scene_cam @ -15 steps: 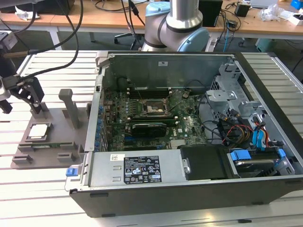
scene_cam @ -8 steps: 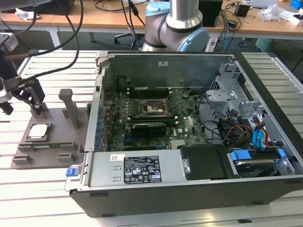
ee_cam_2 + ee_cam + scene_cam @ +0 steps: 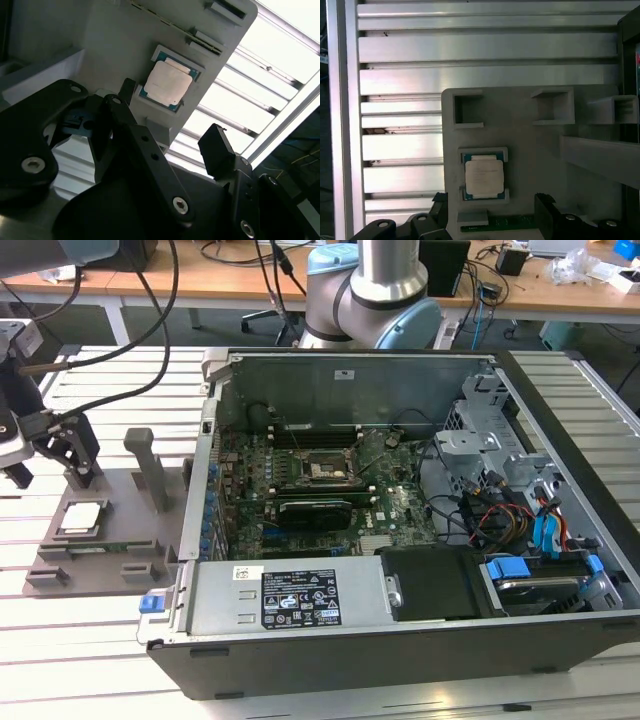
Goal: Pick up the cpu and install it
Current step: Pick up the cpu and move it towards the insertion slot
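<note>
Room: workshop with wooden desks [image 3: 100, 285] at the back of the exterior view.
Claw: claw [image 3: 50, 468] open and empty, low over the tray at the exterior view's left; in the second wrist view its fingers [image 3: 215, 142] stand apart with nothing between.
Cpu: cpu [image 3: 483, 176] lies flat in its tray recess in the first wrist view, not gripped.
Tray: grey tray [image 3: 100, 570] with post [image 3: 150, 475], just beside the case.
Case: case [image 3: 400, 645] open; socket [image 3: 325, 472] well apart from the cpu.
Progress: nothing lifted; pickup and install both remain.
Surface: slatted metal table [image 3: 80, 650].
</note>
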